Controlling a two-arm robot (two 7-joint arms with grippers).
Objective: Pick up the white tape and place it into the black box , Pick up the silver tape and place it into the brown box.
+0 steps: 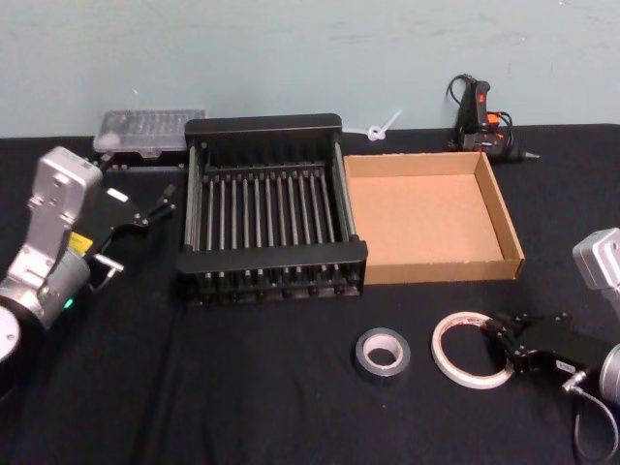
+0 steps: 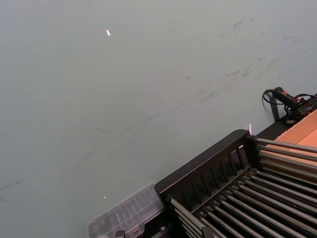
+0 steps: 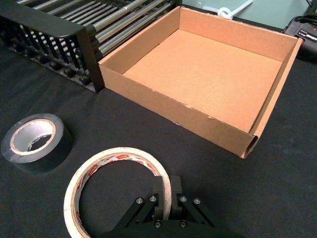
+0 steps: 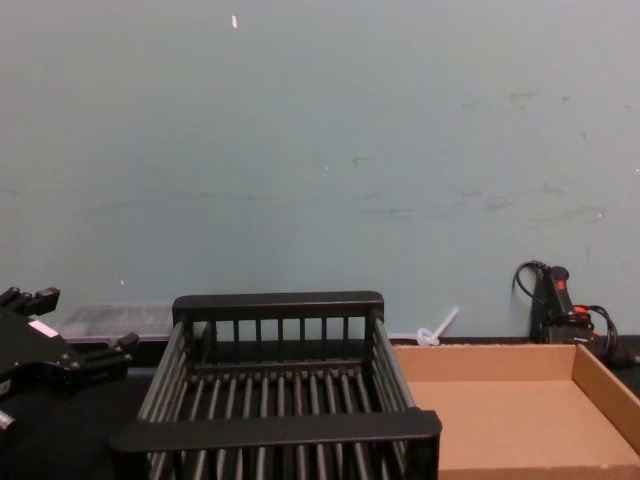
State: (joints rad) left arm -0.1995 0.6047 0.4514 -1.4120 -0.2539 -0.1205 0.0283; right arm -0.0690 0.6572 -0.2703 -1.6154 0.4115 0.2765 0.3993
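Observation:
The white tape (image 1: 455,341) lies flat on the black cloth near the front right; red print shows on its inner core (image 3: 119,159). My right gripper (image 1: 499,339) is shut on the ring's right wall, one finger inside and one outside (image 3: 167,191). The silver tape (image 1: 382,354) lies just to the left of it (image 3: 34,143), untouched. Behind them stand the black box (image 1: 262,124) and, against its right side, the brown box (image 1: 509,228), both with nothing inside. My left gripper (image 1: 143,211) hangs open to the left of the black box (image 4: 275,428), holding nothing.
A clear plastic case (image 1: 147,131) sits behind the black box's left corner. A black glue gun (image 1: 480,116) with its cord and a white plastic tie (image 1: 383,128) lie by the wall behind the brown box (image 3: 198,124). Bare black cloth stretches across the front left.

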